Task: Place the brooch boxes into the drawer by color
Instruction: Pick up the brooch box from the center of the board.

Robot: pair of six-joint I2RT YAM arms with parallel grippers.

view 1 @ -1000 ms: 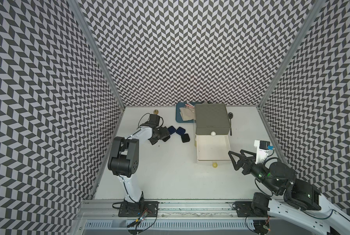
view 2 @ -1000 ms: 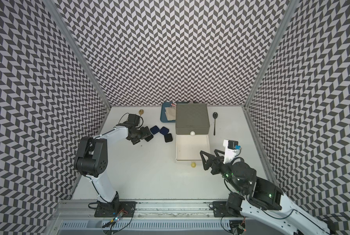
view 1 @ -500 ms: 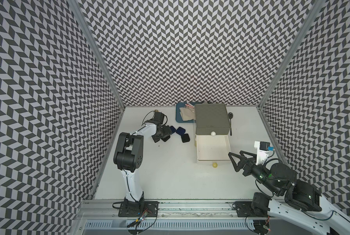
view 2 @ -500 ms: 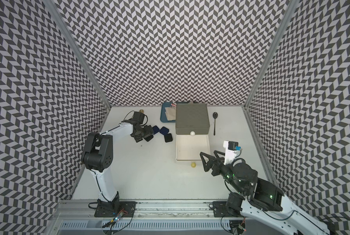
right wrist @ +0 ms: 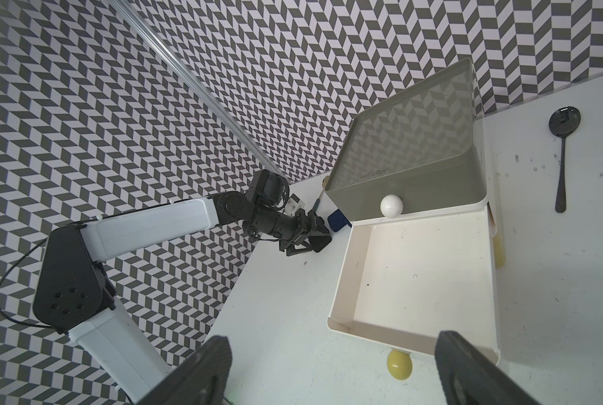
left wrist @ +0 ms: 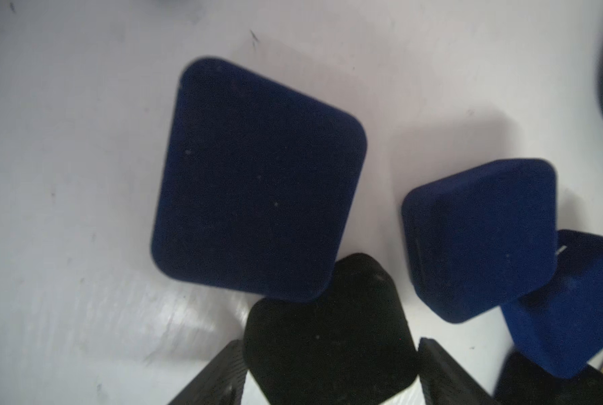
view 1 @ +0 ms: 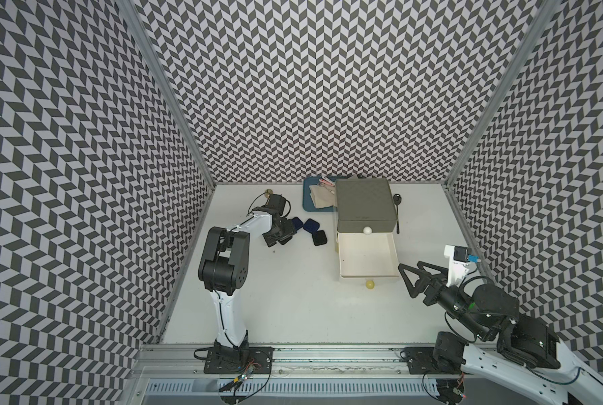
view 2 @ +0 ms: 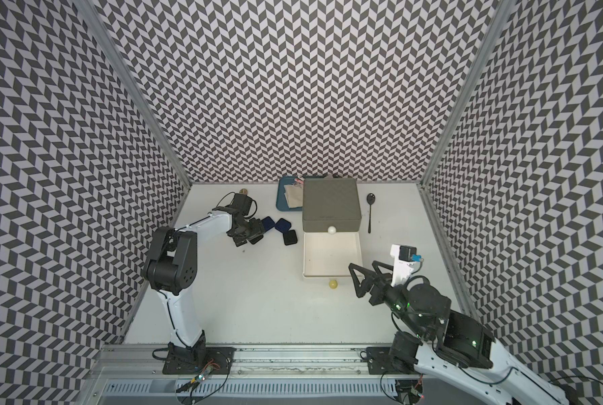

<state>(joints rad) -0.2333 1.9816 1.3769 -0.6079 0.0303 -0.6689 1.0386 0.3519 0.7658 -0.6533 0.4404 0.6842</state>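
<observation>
Left arm (view 1: pixel 223 266): upper link upright from its base, forearm stretched forward and inward, wrist pitched down. Left tool (left wrist: pixel 330 377) sits low, fingers (left wrist: pixel 219 375) set partway apart. Right arm (view 1: pixel 489 308): raised and drawn back, elbow outward, right tool (view 1: pixel 406 280) roughly level, pointing inward, jaws spread wide.

Small navy boxes (view 1: pixel 311 224) and black boxes (view 1: pixel 319 239) lie clustered near the grey-topped chest (view 1: pixel 365 205). Its white middle drawer (view 1: pixel 366 257) is pulled open.

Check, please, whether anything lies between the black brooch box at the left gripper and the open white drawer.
A second black brooch box lies roughly between the left gripper and the white drawer; a lifted carry would likely clear it.
</observation>
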